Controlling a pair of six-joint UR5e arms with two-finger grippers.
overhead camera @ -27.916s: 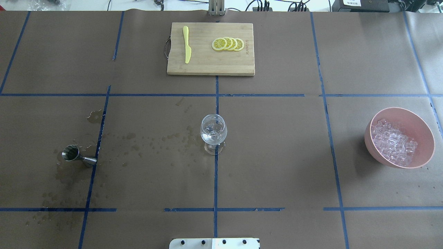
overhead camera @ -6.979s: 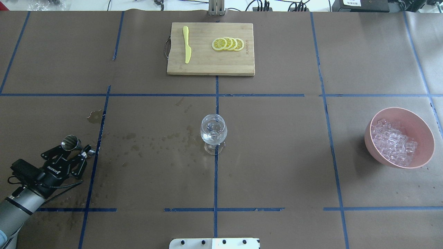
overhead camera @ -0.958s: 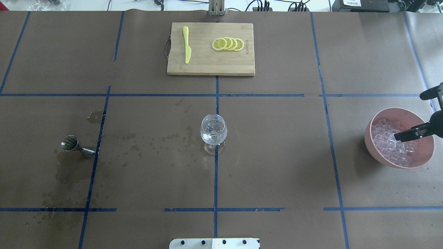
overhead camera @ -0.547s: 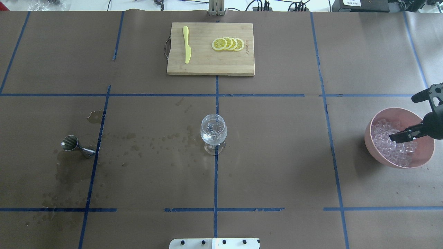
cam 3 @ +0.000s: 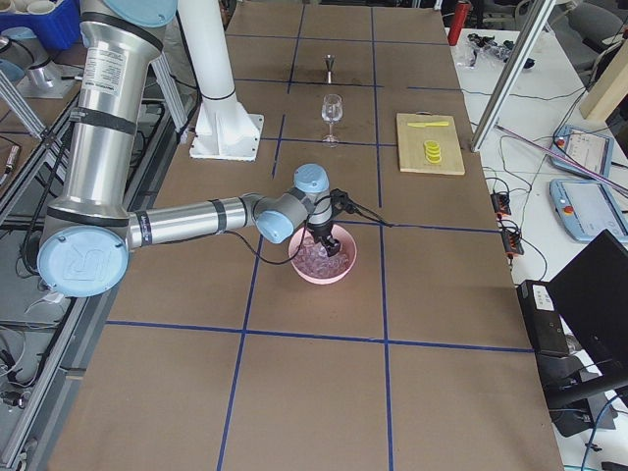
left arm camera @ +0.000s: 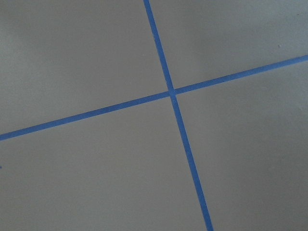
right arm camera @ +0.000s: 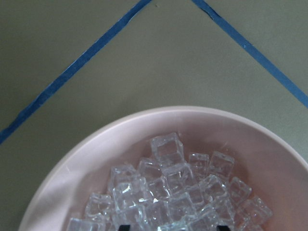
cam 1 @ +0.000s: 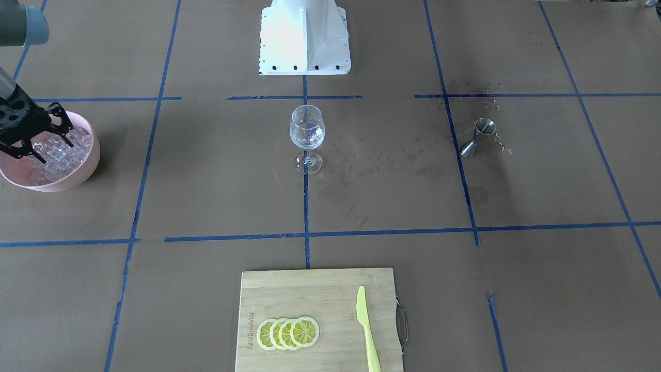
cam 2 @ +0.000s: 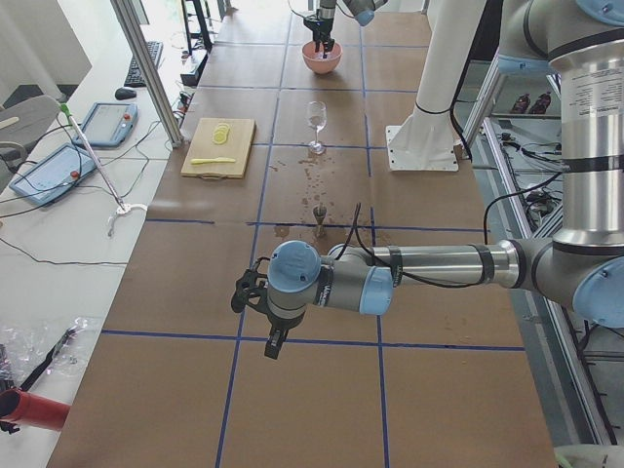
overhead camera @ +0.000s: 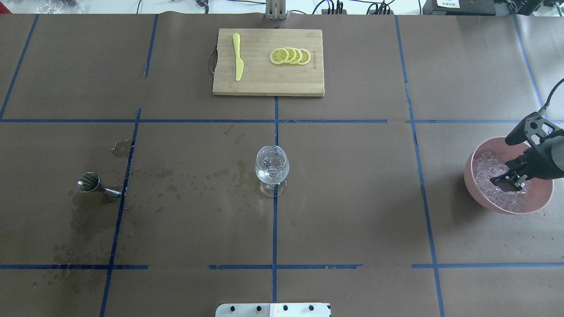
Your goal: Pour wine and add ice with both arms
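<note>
Ice [right arm camera: 168,190] lies heaped in the pink bowl [overhead camera: 473,187], directly beneath the right pincer [overhead camera: 506,181]. That pincer's jaws stand apart, and its fingertips [right arm camera: 125,227] are down among the top cubes. Well off to its left, the wine glass [overhead camera: 272,165] stands on the bench [overhead camera: 352,198]. The left pincer [cam 2: 272,341] hangs above the crossing blue tape lines [left arm camera: 171,94]; its jaws are apart.

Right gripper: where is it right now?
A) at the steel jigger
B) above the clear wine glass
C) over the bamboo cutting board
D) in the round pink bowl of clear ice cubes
D: the right gripper is open and lowered onto the heap of clear ice cubes inside the round pink bowl.
</note>
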